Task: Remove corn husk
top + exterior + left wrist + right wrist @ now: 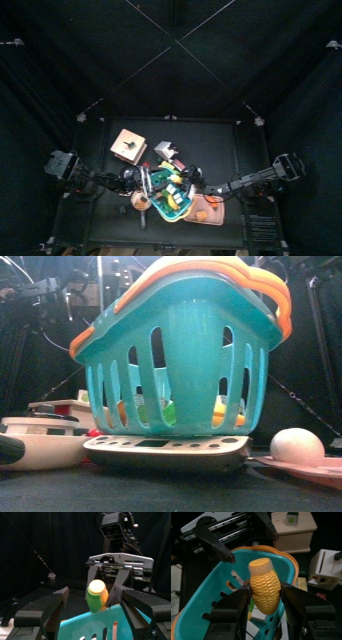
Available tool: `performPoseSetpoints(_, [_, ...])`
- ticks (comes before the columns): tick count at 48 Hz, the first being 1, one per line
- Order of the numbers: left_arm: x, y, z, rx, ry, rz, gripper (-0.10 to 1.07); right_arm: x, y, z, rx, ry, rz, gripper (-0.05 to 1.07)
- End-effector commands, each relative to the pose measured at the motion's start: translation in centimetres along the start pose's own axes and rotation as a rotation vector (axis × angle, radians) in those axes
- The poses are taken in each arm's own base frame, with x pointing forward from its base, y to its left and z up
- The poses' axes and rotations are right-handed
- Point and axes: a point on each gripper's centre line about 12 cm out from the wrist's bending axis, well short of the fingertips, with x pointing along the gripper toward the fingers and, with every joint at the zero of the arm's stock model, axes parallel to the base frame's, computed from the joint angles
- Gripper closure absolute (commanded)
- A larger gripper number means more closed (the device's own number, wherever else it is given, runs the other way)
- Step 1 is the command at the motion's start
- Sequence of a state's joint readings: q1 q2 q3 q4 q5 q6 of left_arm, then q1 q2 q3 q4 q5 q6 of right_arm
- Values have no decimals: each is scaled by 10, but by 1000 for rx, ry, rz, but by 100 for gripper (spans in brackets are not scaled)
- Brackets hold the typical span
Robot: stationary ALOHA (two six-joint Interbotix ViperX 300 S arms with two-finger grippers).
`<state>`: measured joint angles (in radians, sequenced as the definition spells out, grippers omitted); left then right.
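Corn husk, the bright green leaf wrapping [97, 602], clings to one side of one yellow cob of corn [264, 584], which is held upright just above the open mouth of the teal slatted plastic basket with orange rim and handles [181, 351]. From the left wrist view the green shows below the cob's bare yellow tip; from the right wrist view only bare kernels face the camera. The right tool [264, 604] is clamped on the cob, one black jaw on each side of it. The left tool [100, 619] stands wide open with nothing between its jaws, just beside the basket's rim on the side opposite the cob's holder.

One basket stands on one flat grey kitchen scale [167, 453], its walls leaving little room at the scale's edges. Beside the basket on the black desk [227, 140] lie one pink plate carrying one white egg [297, 444], and one white bowl-like dish [40, 441] on the other side. Beyond the basket, one tan wooden block [128, 144] sits close beside a white toaster-like box.
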<state>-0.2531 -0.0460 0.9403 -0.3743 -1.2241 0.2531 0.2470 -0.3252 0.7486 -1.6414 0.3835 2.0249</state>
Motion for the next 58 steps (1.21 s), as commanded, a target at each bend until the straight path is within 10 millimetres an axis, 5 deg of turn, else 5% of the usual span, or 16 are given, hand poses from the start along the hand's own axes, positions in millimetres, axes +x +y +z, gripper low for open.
performPoseSetpoints(1, [-2, -12, 10, 30, -48, -101, -4, -18, 5, 16, -30, -49, 84, 45])
performPoseSetpoints(9, [7, -28, 4, 68, -62, -195, -4, -26, 12, 18, -146, -78, 145, 45])
performPoseSetpoints(25, [33, -18, -5, 76, -67, -137, -4, -13, 17, 11, -188, -50, 152, 45])
performPoseSetpoints(58, [48, -15, -17, 89, -61, -119, 4, -12, 24, 9, -205, -45, 172, 45])
